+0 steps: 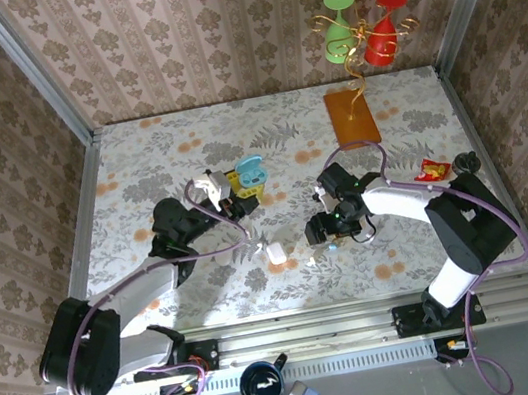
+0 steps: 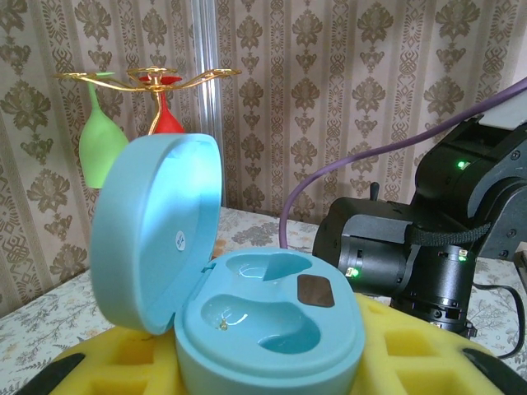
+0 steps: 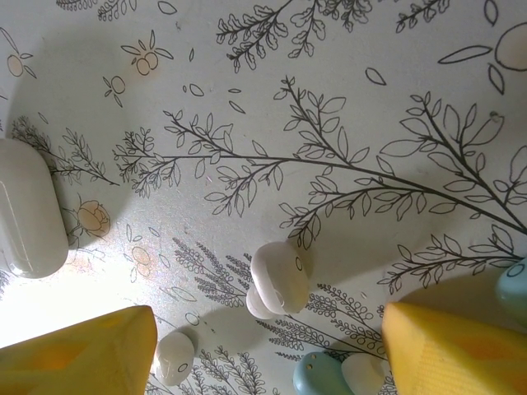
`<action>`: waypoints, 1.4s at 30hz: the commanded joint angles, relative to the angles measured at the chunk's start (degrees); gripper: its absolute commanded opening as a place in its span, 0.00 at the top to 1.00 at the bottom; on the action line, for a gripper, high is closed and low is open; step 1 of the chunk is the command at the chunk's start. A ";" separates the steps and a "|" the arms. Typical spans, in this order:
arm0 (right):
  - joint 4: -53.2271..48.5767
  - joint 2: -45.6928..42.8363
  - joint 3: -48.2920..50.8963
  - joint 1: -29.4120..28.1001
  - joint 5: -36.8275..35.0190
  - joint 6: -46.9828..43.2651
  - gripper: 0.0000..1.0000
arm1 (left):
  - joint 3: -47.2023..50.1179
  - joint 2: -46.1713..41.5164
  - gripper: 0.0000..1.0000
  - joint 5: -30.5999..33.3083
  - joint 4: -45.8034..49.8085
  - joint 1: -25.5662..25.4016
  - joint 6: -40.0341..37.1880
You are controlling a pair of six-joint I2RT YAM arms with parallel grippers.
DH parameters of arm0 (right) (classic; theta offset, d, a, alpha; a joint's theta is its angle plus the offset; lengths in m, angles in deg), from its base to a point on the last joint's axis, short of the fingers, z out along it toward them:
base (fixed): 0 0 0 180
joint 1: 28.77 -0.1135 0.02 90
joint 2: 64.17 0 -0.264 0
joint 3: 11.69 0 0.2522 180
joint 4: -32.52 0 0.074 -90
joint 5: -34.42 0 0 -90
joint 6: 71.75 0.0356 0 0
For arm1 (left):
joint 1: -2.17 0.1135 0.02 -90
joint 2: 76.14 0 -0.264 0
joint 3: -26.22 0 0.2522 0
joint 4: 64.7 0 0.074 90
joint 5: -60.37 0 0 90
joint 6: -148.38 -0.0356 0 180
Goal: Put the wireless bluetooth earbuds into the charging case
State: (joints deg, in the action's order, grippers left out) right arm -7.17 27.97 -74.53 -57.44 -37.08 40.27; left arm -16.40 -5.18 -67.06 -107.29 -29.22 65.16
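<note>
While the left hand (image 1: 242, 187) clamps the light-blue charging case (image 2: 272, 329) between its yellow pads (image 2: 375, 321), lid tipped up and two sockets open to view, the right hand (image 3: 268, 333) hangs over the floral tabletop (image 3: 329, 123) with its fingers spread wide, gripping nothing. Beneath that gap lie the earbuds: a white earbud (image 3: 278, 278) in the middle, a smaller white earbud (image 3: 174, 358) by one finger, and a bluish earbud (image 3: 317, 374) near the other. A white oval case (image 3: 29, 210) lies apart from them.

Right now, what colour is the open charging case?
Light blue, lid and body alike; the left wrist view shows the charging case best.
</note>
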 commanded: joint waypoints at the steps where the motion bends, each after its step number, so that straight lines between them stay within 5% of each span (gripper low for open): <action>1: -0.74 -2.39 2.35 -0.49 1.03 0.08 0.27 | -0.12 -1.44 0.71 0.16 0.45 0.50 -1.69; 15: 0.08 -6.27 4.72 -2.61 1.43 2.45 0.29 | -0.87 -2.82 0.71 -0.22 2.20 3.61 -2.28; 22: -3.68 -7.69 2.49 -3.15 -7.06 2.58 0.25 | 0.01 -3.19 0.71 -0.49 1.21 3.78 -1.18; 34: -1.65 2.71 -3.58 -3.88 1.18 0.26 0.29 | 1.96 -4.83 0.72 0.21 -0.70 3.77 -0.55; 42: -2.36 0.05 0.45 -3.94 -0.67 0.96 0.29 | 1.78 -5.66 0.71 0.16 0.76 3.80 -0.76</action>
State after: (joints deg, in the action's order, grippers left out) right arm -7.89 29.63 -76.34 -60.98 -37.73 40.95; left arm -14.52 -9.82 -67.06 -105.33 -25.84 64.14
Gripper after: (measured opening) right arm 0.711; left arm 0.375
